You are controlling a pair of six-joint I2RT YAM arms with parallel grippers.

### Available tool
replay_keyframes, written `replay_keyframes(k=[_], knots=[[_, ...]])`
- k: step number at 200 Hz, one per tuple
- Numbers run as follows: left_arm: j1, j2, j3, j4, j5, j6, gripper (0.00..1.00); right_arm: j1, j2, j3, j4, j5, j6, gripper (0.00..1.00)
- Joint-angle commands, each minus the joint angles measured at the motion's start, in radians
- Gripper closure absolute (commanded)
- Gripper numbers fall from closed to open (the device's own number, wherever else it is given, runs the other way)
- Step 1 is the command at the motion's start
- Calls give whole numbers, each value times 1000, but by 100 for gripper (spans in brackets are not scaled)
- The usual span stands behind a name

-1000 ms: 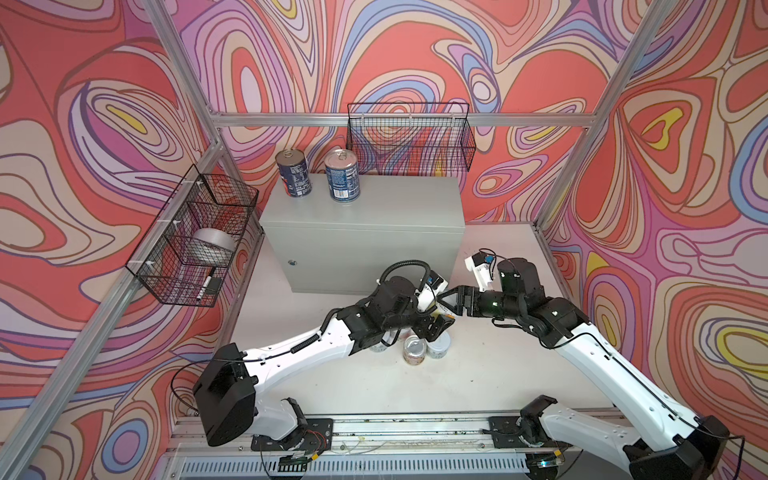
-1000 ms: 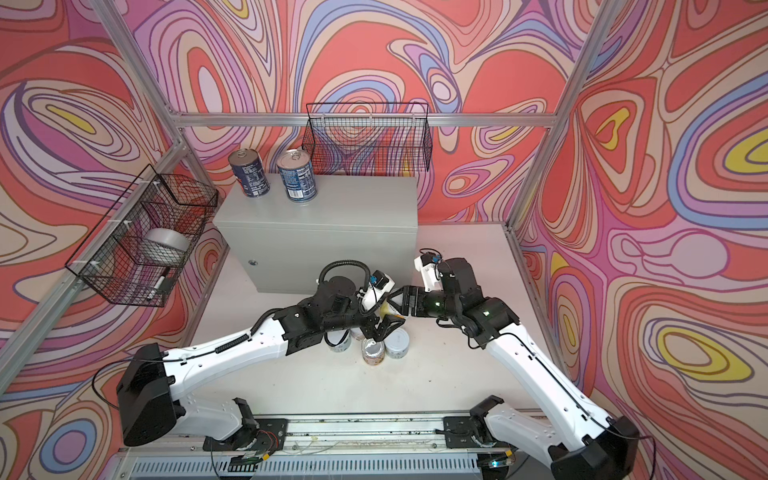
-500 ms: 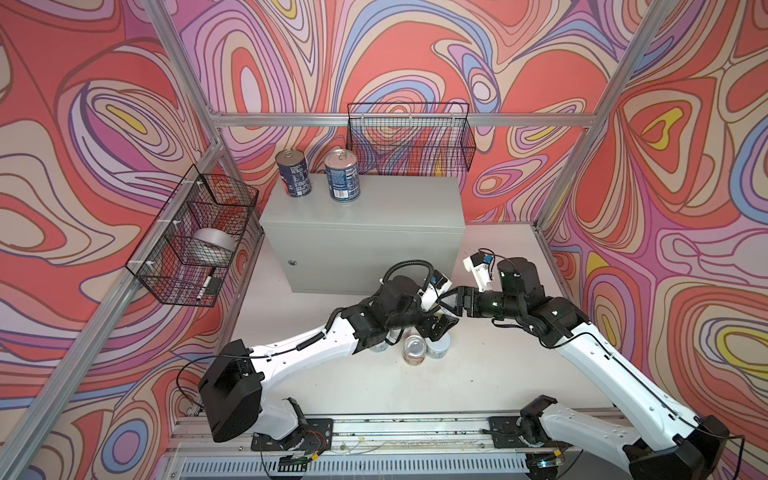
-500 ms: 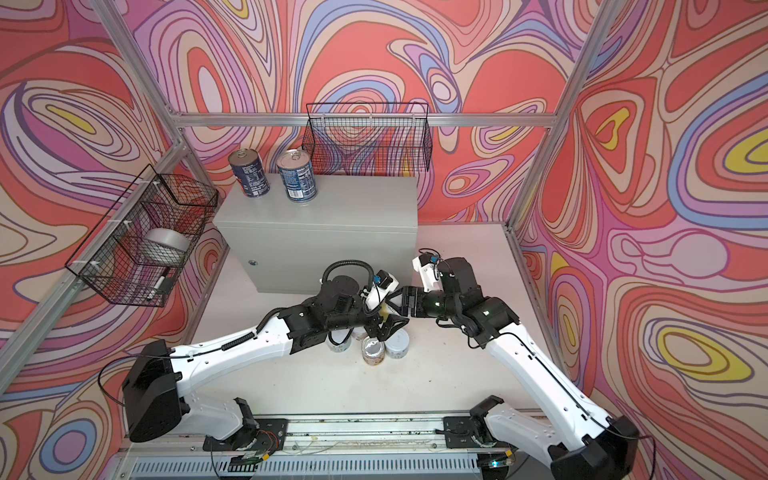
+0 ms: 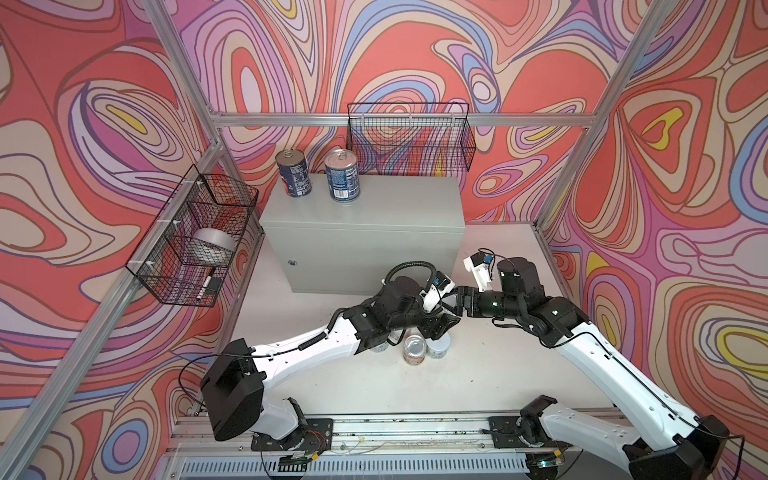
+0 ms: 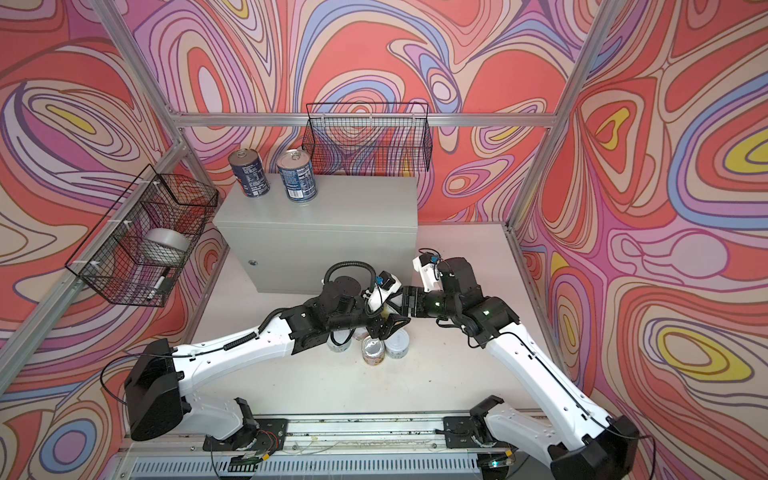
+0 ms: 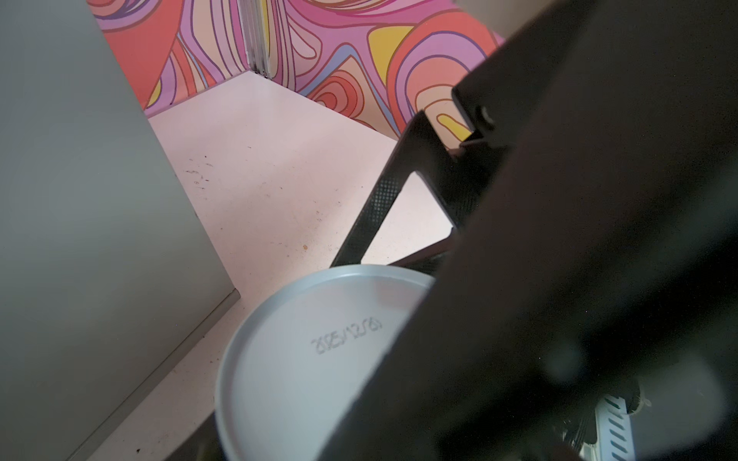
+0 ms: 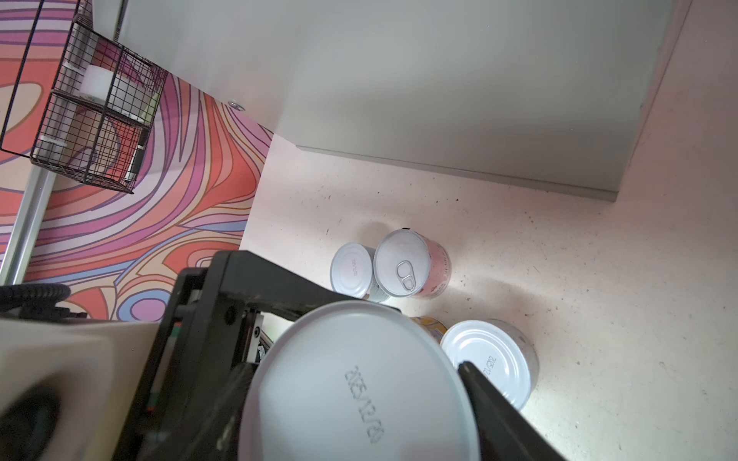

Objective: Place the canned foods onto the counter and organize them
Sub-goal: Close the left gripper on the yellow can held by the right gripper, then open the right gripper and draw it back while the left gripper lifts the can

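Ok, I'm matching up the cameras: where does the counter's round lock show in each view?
Top view: lock low on the counter front, near its left edge.
Top view: lock in the same place.
Left wrist: not in view.
Right wrist: lock near the counter's edge, toward the wire basket.
Shared landmark: the grey counter.

Blue tins (image 5: 294, 174) upright atop counter (image 5: 374, 249); silver-topped tin (image 8: 359, 379) aloft, four tins (image 8: 407, 263) below.

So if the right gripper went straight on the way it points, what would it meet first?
Probably the left gripper, right ahead at the silver-topped can between them; depth is unclear.
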Motion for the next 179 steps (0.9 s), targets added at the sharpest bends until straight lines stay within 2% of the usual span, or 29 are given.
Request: replay_keyframes(k=[1, 50, 126, 179], knots=[[9, -43, -20, 64, -75, 2, 33, 10, -23, 35, 17, -24, -18, 25], [8, -97, -42, 61, -107, 5, 33, 9, -48, 15, 23, 9, -27, 15], [8, -147, -68, 47, -154, -4, 34, 9, -76, 1, 2, 76, -47, 13], [13, -227, -80, -14, -234, -1, 34, 9, -135, -84, 92, 134, -18, 13]])
